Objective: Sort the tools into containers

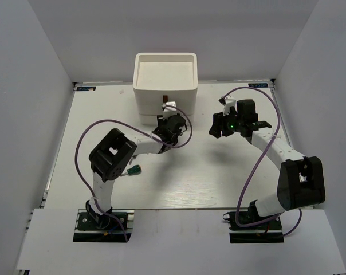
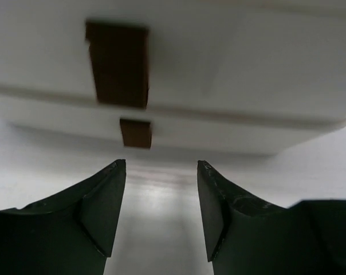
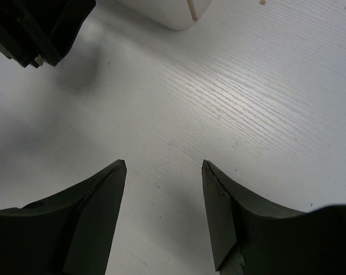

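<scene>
The white stacked organizer stands at the back middle of the table, its top tray showing nothing inside. My left gripper is open and empty, right in front of its drawers. In the left wrist view the drawer fronts fill the top, with two brown tabs just ahead of the open gripper. One green-handled screwdriver lies by the left arm. My right gripper is open and empty over bare table; its wrist view shows the open gripper. Another tool is partly hidden under the left arm.
White walls enclose the table on three sides. The organizer's corner and part of the left arm show at the top of the right wrist view. Purple cables loop over both arms.
</scene>
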`<state>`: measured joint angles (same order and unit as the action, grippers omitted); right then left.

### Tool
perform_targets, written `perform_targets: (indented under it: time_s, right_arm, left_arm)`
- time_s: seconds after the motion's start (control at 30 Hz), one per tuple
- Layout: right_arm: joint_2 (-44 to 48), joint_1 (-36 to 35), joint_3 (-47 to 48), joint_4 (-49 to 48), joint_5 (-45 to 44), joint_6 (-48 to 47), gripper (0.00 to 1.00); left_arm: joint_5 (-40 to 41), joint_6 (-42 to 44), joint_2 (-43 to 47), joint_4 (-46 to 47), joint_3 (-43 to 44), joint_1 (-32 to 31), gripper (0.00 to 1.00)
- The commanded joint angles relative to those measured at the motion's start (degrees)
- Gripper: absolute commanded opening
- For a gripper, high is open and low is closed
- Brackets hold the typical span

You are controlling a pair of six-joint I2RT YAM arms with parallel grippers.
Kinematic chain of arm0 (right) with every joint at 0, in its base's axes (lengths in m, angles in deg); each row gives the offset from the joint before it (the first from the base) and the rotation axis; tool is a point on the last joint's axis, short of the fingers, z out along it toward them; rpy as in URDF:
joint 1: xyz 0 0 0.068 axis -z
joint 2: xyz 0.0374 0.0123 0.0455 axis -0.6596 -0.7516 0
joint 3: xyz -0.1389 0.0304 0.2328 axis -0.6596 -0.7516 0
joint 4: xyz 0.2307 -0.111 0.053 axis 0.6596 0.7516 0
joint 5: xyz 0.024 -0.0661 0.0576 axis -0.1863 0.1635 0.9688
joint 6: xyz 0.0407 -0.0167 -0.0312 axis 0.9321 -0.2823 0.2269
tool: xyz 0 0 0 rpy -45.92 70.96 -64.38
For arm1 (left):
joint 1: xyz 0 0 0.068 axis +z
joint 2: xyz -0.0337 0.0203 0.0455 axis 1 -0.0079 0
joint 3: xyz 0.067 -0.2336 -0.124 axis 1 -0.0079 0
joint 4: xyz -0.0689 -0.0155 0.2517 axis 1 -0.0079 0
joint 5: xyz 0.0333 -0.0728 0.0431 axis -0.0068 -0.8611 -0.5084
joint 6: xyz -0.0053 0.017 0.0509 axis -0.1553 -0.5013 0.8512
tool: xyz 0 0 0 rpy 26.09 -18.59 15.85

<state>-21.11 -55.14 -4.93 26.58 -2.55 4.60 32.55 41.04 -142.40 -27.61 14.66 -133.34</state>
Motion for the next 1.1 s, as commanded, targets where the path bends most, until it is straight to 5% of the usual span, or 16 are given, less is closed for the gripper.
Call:
perform_targets:
  time_s: [0.0,0.77,1.07]
  right_arm:
    - [0.9,0.3,-0.5,-0.7,0.7,-0.8,0.62]
    - [-0.6,0.5,0.9,-0.3,0.5,-1.0,0.62]
    - [-0.9,0.7,0.9,-0.1,0.7,-1.0,0.62]
  left_arm:
    - [2.1,1.0,-2.0,-2.2,4.1,0.6,0.63]
    - [-2.7,8.6,-3.0,5.5,3.4,5.3,0.47]
    - [-4.5,9.2,-3.0,6.5,2.3,5.3,0.07]
